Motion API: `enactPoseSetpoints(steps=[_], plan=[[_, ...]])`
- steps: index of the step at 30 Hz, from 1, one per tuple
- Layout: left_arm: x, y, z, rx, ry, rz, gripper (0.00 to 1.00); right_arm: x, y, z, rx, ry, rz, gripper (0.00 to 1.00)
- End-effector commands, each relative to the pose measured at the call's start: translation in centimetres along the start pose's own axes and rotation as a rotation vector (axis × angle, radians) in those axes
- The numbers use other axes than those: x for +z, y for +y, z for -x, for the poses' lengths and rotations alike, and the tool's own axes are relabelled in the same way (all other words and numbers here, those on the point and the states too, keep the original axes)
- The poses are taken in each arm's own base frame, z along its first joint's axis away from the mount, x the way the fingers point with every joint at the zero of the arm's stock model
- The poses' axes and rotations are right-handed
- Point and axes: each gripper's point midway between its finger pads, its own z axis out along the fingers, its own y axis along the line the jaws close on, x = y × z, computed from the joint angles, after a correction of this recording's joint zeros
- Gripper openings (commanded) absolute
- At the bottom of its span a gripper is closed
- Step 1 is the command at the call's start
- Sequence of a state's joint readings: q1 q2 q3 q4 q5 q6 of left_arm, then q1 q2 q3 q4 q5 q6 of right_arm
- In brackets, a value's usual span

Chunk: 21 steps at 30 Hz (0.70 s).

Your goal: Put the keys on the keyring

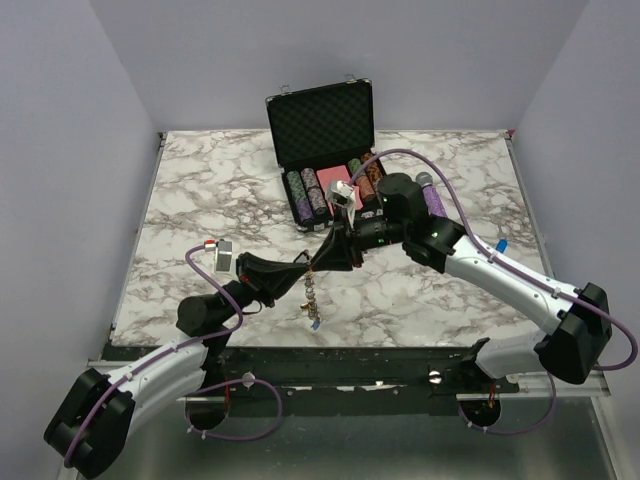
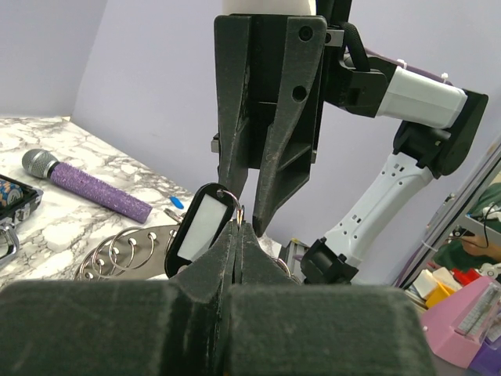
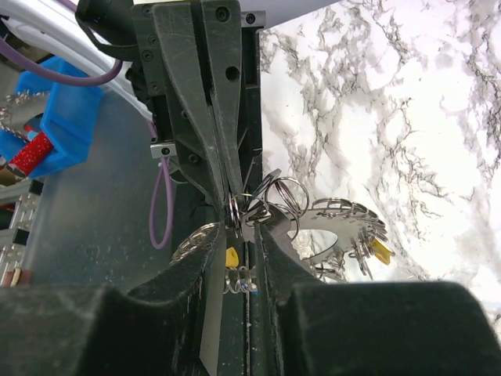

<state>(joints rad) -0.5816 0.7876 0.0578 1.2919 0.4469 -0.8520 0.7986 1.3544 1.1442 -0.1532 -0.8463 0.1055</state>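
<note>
Keyring (image 3: 344,223) sits right at the spot where both tools meet, mid-table, nose to nose. Seems lifted off the marble, can't confirm.

- L gripper (image 2: 239,233): fingers pressed flat together, no gap. A thin wire loop from the keyring's fringe is at the tips, so prob. pinching that.
- R gripper (image 3: 241,232): jaws a little apart around the same knot of small rings. Clamped or just bracketing it? Can't tell.
- Key relation: the two tools lie on one line, tips opposed, approx. end to end. The keyring's toothed plate fans out sideways from that line, to the right in R wrist view and low left in L wrist view. So the work point is the plate's rim, not its middle.
- Keys: yellow key (image 3: 380,249) is on the plate's far rim, away from the pinch. A 2nd yellow head (image 3: 232,257) is down between R's fingers. Black-framed tag (image 2: 200,227) w/ white insert hangs just beside L's tips.
- Top view: a short strand of keys (image 1: 312,297) dangles under the meeting pt toward the near edge.
- Neither arm is nearer; both are at the rim. My read: the next threading needs one tool steady and the other feeding along the loop's wire.
</note>
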Motion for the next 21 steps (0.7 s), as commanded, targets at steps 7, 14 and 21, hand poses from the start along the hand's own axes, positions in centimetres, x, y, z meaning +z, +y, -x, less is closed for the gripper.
enactPoseSetpoints(steps=[7, 14, 21], plan=[[-0.7, -4.2, 3.6, 0.141, -0.165, -0.179, 0.0, 0.8, 0.1, 0.9, 0.012, -0.019, 0.021, 0.18], [-0.7, -4.1, 3.4, 0.143, -0.159, -0.177, 0.0, 0.7, 0.3, 1.0, 0.019, -0.016, 0.024, 0.07], [-0.8, -3.8, 2.8, 0.138, -0.135, -0.172, 0.0, 0.4, 1.7, 0.9, -0.022, 0.01, 0.104, 0.0]])
